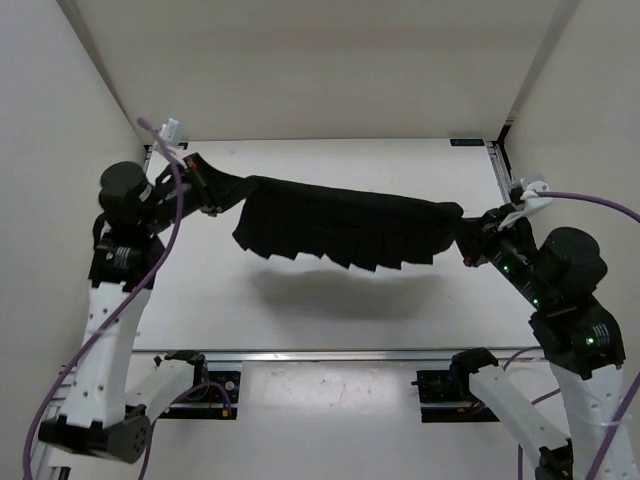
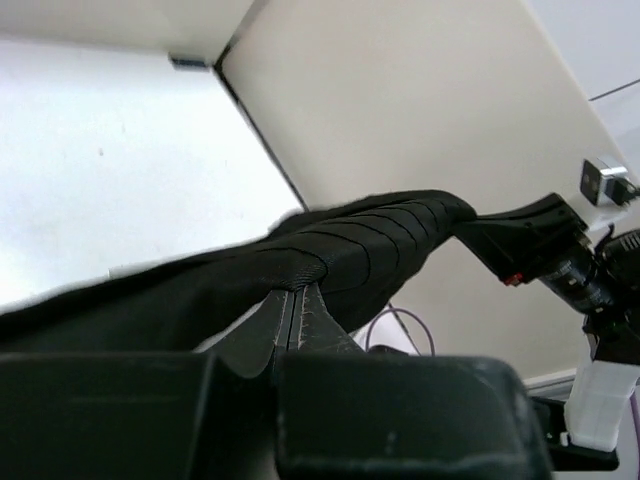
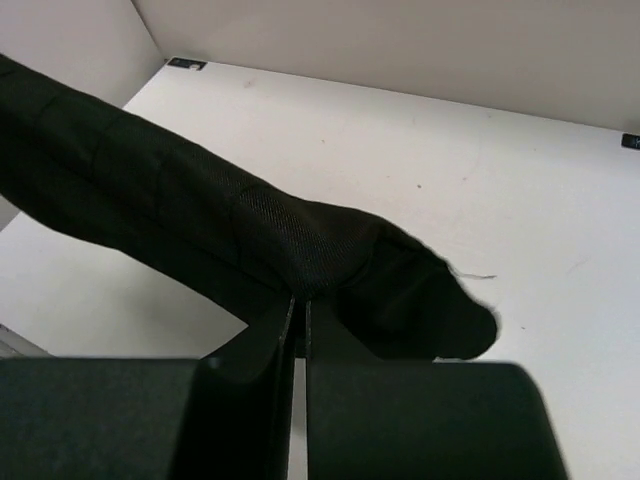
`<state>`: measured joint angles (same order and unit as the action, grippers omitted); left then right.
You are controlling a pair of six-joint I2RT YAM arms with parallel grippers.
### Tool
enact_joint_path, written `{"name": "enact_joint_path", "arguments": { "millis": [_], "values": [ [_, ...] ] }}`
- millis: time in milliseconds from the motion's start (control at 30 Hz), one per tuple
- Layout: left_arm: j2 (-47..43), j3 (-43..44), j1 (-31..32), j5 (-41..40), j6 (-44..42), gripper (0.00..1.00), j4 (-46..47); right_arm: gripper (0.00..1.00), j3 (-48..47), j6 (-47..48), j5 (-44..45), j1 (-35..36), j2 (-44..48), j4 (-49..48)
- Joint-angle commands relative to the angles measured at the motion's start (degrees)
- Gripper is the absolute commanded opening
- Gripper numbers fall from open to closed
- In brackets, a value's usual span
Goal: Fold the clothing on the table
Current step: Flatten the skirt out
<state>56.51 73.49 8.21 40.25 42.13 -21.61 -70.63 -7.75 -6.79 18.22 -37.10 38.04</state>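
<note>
So on the left side, the left pincer (image 1: 207, 190) is up in the air over the far-left part of the table (image 1: 200, 315), and its jaws are pressed together, clamped on one end of the clothing (image 1: 340, 228). In the left wrist view you can see the two fingers (image 2: 300, 322) squeezed shut with the black fabric bunched right at their tips. A purple cable (image 1: 150, 262) loops down along that arm. Moving toward the middle, the clothing is strung out like a hammock between the two arms, completely off the table, dipping a little from left to right. The pleated part hangs down along the near edge with a jagged, stepped hem. Right underneath it there's a soft shadow (image 1: 340, 297) on the white surface, so nothing is touching down there. Over on the right, the right pincer (image 1: 468, 230) has the other end, jaws together and clamped on the fabric too. From the right wrist camera a small lump of cloth pokes out just past the fingers, with a bit of thread sticking out of it.
</note>
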Motion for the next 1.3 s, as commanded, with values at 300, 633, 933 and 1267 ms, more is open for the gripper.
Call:
{"name": "enact_joint_path", "arguments": {
  "millis": [300, 633, 933, 1267],
  "values": [
    [15.0, -4.6, -4.2, -4.9, 3.4, 0.0, 3.2, 0.0, -3.0, -0.2, -7.2, -11.0, -26.6, -4.4],
    [44.3, 33.5, -4.5, -0.3, 6.0, 0.0, 6.3, 0.0, -29.4, -1.7, -10.2, -18.1, -47.9, -10.1],
    [30.9, 13.4, -8.0, 5.1, 8.6, 0.0, 12.3, 0.0, -7.2, -2.3, -11.0, -16.2, -33.3, -13.4],
    [6.2, -36.4, 0.1, 0.0, 2.4, 0.31, -0.7, 0.27, 24.1, -11.4, -24.0, -14.0, -15.3, 7.6]
  ]
}}
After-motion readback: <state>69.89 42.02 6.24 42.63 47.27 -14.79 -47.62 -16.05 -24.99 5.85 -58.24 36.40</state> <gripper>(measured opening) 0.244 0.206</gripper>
